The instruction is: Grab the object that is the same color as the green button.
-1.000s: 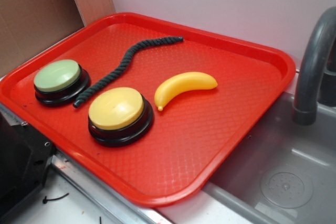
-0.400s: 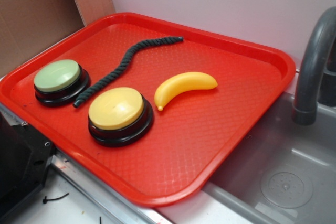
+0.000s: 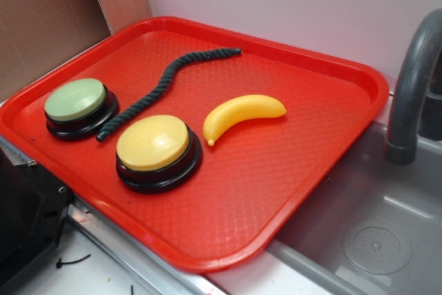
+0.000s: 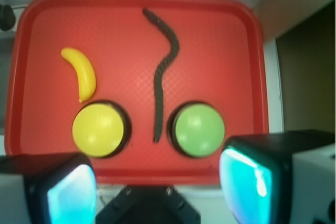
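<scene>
A long, wavy, dark green twisted rope (image 3: pixel 162 88) (image 4: pixel 161 69) lies on the red tray (image 3: pixel 290 170), running from near the back rim down between the two buttons. The green button (image 3: pixel 76 99) (image 4: pixel 199 130), pale sage on a black base, sits at the tray's left. My gripper (image 4: pixel 157 182) is open with nothing between its fingers, hovering high above the tray's near edge, well short of the rope. Its fingers (image 4: pixel 247 179) frame the lower wrist view. In the exterior view the gripper does not show.
A larger yellow-topped button (image 3: pixel 153 143) (image 4: pixel 98 130) stands next to the rope's near end. A yellow plastic banana (image 3: pixel 242 113) (image 4: pixel 83 73) lies to its right. A grey faucet (image 3: pixel 411 94) and sink (image 3: pixel 373 226) are right of the tray. Cardboard (image 3: pixel 48 18) stands at the back left.
</scene>
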Robot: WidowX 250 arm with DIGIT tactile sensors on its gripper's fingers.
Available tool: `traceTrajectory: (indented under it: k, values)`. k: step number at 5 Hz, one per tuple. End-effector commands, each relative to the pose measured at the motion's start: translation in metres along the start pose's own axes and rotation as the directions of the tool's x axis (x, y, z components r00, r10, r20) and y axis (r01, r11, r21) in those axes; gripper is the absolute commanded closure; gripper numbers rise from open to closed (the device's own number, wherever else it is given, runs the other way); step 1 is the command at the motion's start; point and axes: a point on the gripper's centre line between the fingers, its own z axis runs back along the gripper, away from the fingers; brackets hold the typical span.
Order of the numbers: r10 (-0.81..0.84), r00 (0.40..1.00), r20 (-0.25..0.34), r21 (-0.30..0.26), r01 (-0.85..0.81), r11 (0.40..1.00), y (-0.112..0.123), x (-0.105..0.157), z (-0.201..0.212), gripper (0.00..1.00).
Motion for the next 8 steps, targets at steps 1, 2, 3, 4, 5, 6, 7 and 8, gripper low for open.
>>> traceTrajectory:
  k: [1, 2, 3, 4, 5, 6, 7, 8]
  values:
    - [0.057, 0.995, 0.077, 0.017, -0.059, 0.998, 0.035, 0.057, -0.055, 0.00]
    - [0.156, 0.988, 0.013, 0.054, -0.157, 0.986, 0.047, 0.078, -0.087, 0.00]
    - [0.206, 0.978, -0.033, 0.070, -0.203, 0.977, 0.047, 0.093, -0.116, 0.00]
    - [0.234, 0.968, -0.094, 0.092, -0.226, 0.970, 0.047, 0.099, -0.149, 0.00]
    - [0.221, 0.964, -0.146, 0.060, -0.215, 0.975, 0.043, 0.101, -0.175, 0.00]
    - [0.200, 0.958, -0.204, 0.023, -0.200, 0.980, 0.031, 0.096, -0.198, 0.00]
    - [0.216, 0.949, -0.231, 0.024, -0.216, 0.976, 0.024, 0.088, -0.212, 0.00]
    - [0.234, 0.939, -0.252, 0.051, -0.229, 0.972, 0.023, 0.082, -0.220, 0.00]
